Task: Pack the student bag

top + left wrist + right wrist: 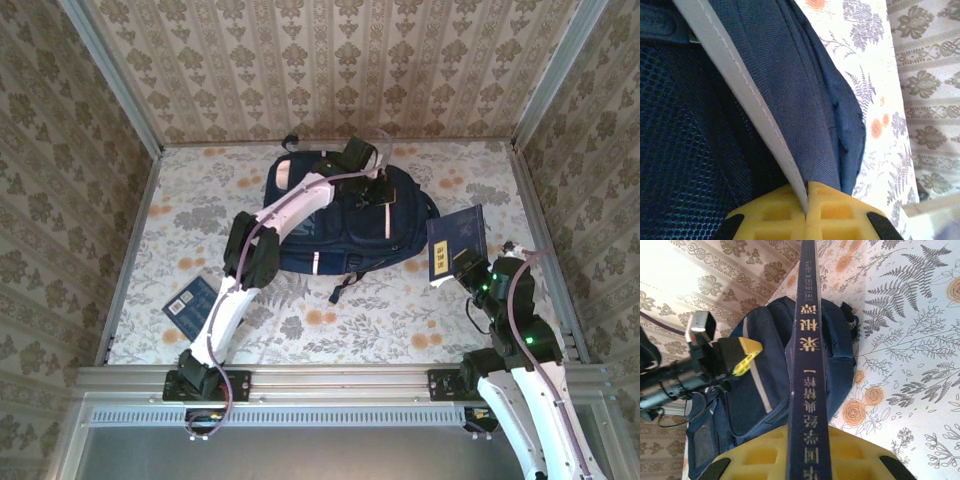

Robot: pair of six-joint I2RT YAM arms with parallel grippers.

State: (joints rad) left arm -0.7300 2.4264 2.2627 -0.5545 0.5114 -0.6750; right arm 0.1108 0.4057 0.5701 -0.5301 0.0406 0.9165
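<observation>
The student bag (345, 230), navy with pale trim stripes, lies flat at the back middle of the table. My left gripper (383, 195) is over its far right part, and its yellow fingers (835, 210) are shut on a fold of the bag's fabric (805, 100) beside a pale stripe (740, 75). To the right of the bag, my right gripper (465, 268) is shut on a navy book (457, 240) and holds it upright. Its spine with gold lettering (810, 365) runs straight out from my right gripper (807, 450) towards the bag (765, 375).
A second blue book (190, 297) lies flat on the floral table cover (400, 320) near the left arm's lower link. Patterned walls close off the back and both sides. The left gripper (742, 355) also appears in the right wrist view.
</observation>
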